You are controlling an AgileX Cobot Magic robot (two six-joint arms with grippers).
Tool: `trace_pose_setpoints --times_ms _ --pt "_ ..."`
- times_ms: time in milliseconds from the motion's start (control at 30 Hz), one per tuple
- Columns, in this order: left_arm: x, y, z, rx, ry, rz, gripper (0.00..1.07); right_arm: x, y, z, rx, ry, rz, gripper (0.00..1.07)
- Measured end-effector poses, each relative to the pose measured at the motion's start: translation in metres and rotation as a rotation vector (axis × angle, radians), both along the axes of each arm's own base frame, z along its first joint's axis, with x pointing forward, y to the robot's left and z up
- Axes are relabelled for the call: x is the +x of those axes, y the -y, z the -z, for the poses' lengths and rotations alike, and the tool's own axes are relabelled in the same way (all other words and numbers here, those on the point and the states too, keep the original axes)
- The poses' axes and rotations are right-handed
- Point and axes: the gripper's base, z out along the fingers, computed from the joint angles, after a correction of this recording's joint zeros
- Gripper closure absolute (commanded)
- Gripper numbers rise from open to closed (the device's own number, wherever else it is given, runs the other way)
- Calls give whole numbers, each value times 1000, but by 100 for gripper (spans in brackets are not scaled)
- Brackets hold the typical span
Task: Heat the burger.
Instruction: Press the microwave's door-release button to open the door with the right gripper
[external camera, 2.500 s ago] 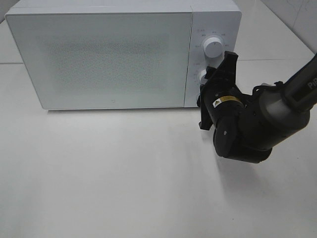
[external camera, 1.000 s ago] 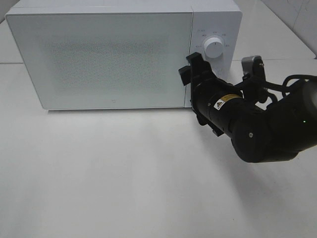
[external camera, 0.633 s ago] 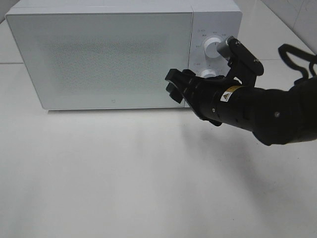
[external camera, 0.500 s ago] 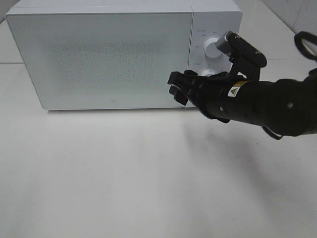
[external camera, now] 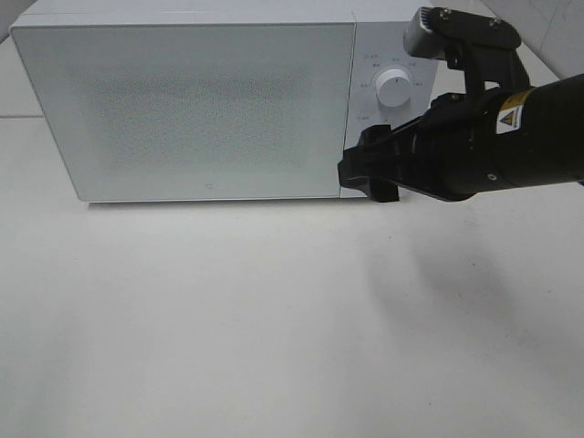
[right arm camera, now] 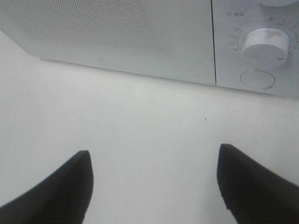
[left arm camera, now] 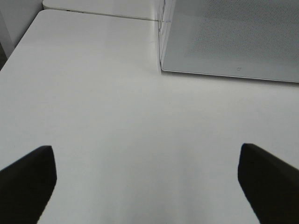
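The black right arm reaches in from the right edge of the exterior high view and lies nearly level above the white tabletop (external camera: 228,319), forearm pointing toward the left, with its grey camera bracket (external camera: 461,36) riding on top. The right gripper (external camera: 365,173) sits in front of the lower front corner of the boxy white microwave oven (external camera: 182,109), about where the speckled closed door (external camera: 201,100) meets the control panel (external camera: 401,55), and it hides the lower part of that panel; the upper white round dial (external camera: 394,88) shows just above it. From the right wrist, the two dark fingers (right arm camera: 56,186) are spread wide with only bare table between them, so this gripper (right arm camera: 153,151) pinches nothing; ahead of it lie the door's bottom edge, a white dial (right arm camera: 264,44) and a round button outline (right arm camera: 256,79). The left gripper (left arm camera: 145,148) shows only in its own wrist view, high over the table near the oven's other front corner, its black fingers (left arm camera: 28,179) standing far apart and empty. The burger appears in no view; it may sit behind the shut door, but the frosted front does not let me tell, and neither gripper touches it.
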Motion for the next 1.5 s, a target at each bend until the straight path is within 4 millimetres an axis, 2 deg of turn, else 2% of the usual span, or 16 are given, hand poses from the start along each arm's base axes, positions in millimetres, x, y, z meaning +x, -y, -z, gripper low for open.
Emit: trace_pose_setpoints --times_ms 167,200,467,600,767,867,933,1000,1033,1133,1233,1267,1333,1400,1467,1500 --pt "0 0 0 0 0 0 9 -18 10 -16 -51 -44 -35 36" --pt "0 0 0 0 0 0 9 -27 15 -24 -59 -58 -42 36" --pt "0 0 0 0 0 0 9 -62 37 -56 -101 -22 -71 36" --pt "0 0 0 0 0 0 9 -75 46 -64 -125 -22 -77 36" --pt "0 0 0 0 0 0 9 -103 63 -74 -151 -56 -81 36" --pt "0 0 0 0 0 0 9 -108 66 -76 -151 -55 -81 36" --pt "0 0 0 0 0 0 9 -127 78 -86 -135 -12 -78 36" --pt "0 0 0 0 0 0 9 -132 82 -89 -133 8 -76 36" --pt "0 0 0 0 0 0 9 -143 90 -94 -119 43 -65 36" --pt "0 0 0 0 0 0 9 -155 102 -98 -111 63 -7 36" --pt "0 0 0 0 0 0 9 -158 106 -99 -109 67 16 36" --pt "0 0 0 0 0 0 9 -166 115 -100 -106 79 80 36" --pt "0 0 0 0 0 0 9 -171 119 -101 -105 97 101 36" --pt "0 0 0 0 0 0 9 -192 131 -106 -104 187 186 36" --pt "0 0 0 0 0 0 9 -196 133 -107 -102 210 200 36" --pt "0 0 0 0 0 0 9 -208 137 -108 -94 257 232 36"
